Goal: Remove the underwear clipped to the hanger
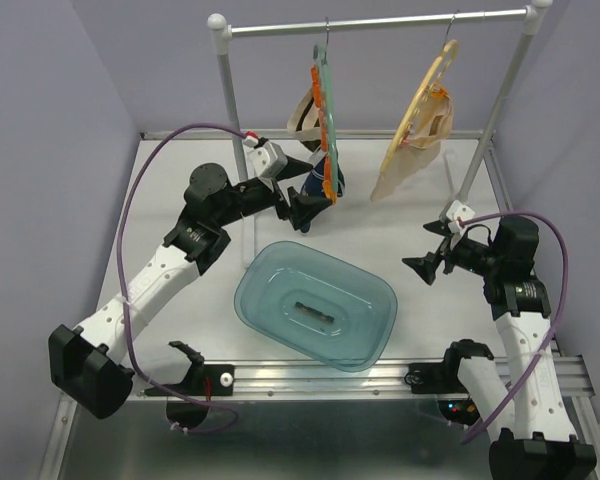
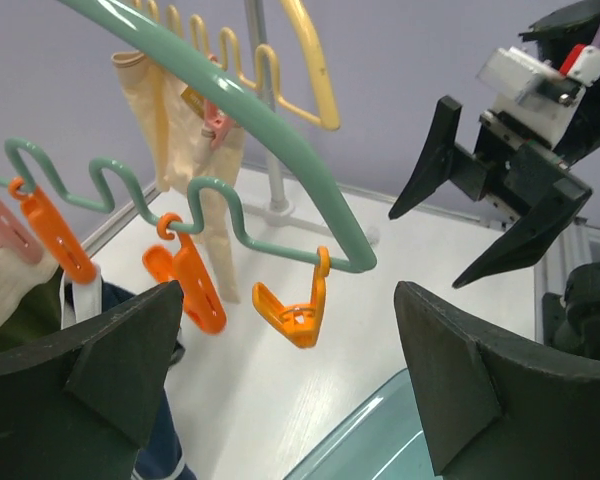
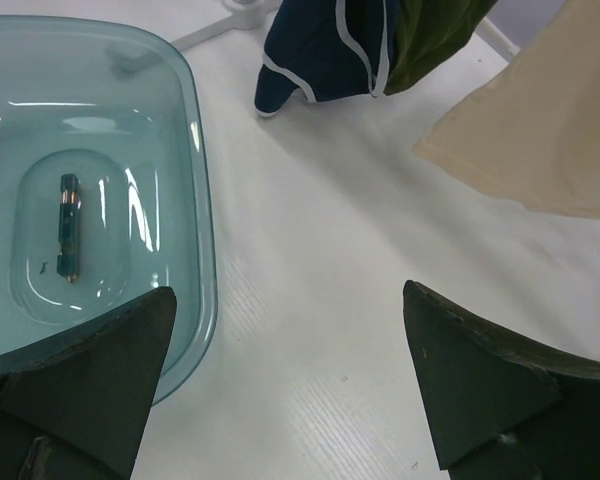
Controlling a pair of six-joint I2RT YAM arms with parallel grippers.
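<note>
A green hanger [image 1: 321, 95] with orange clips hangs from the rack and carries the navy underwear [image 1: 334, 183]. The left wrist view shows that hanger [image 2: 280, 140] close up. Two of its orange clips [image 2: 295, 312] hold nothing, while the navy piece [image 2: 155, 455] and an olive piece [image 2: 25, 310] hang at the lower left. My left gripper [image 1: 306, 213] is open just below the clips, touching no cloth. A yellow hanger [image 1: 427, 90] holds the beige underwear [image 1: 410, 155]. My right gripper [image 1: 426, 265] stands open over the table, with the navy [image 3: 320, 50], olive [image 3: 435, 35] and beige [image 3: 540, 140] pieces ahead of it.
A clear teal tub [image 1: 380, 300] sits in the middle of the table with a small dark stick [image 3: 67, 228] in it. The rack's white posts [image 1: 230, 100] stand at the back left and back right. Purple walls enclose the table.
</note>
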